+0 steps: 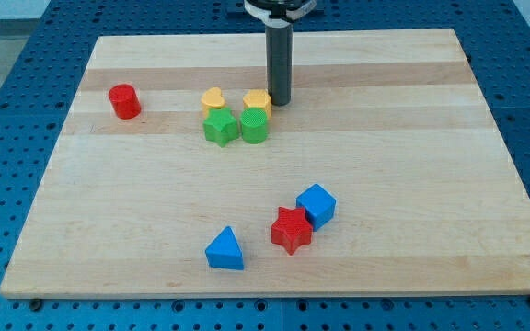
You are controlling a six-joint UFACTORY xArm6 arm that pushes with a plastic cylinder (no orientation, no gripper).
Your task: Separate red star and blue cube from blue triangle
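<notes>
- Red star (291,230) low on the wooden worktop (412,156), a little right of centre; one arm aimed toward the view's bottom, no clear long axis.
- Blue cube (316,204) touching the red star on its upper-right side; turned so that a corner faces the view's bottom, edges running diagonally.
- Blue triangle (224,249) to the left of the red star and slightly lower, apart from it with a strip of bare wood between; apex toward the view's top, flat base toward the view's bottom, long axis along that base, left to right.
- Below the red star, only a narrow band of wood before the worktop's bottom edge; the blue triangle closer still to that edge.
- To the right of the red star and blue cube, a wide run of bare wood out to the right edge; likewise to the left of the blue triangle.
- Well above the red star, across a broad bare band, a tight cluster: yellow heart (213,99), yellow block (257,100), green star (220,127), green block (255,125).
- Red cylinder (124,101) far up and left of the red star, alone near the left edge.
- My tip (278,101) far above the red star, just beside the yellow block on its right; contact not clear.
- No claw on this arm, only the straight dark rod; nothing grasped.
</notes>
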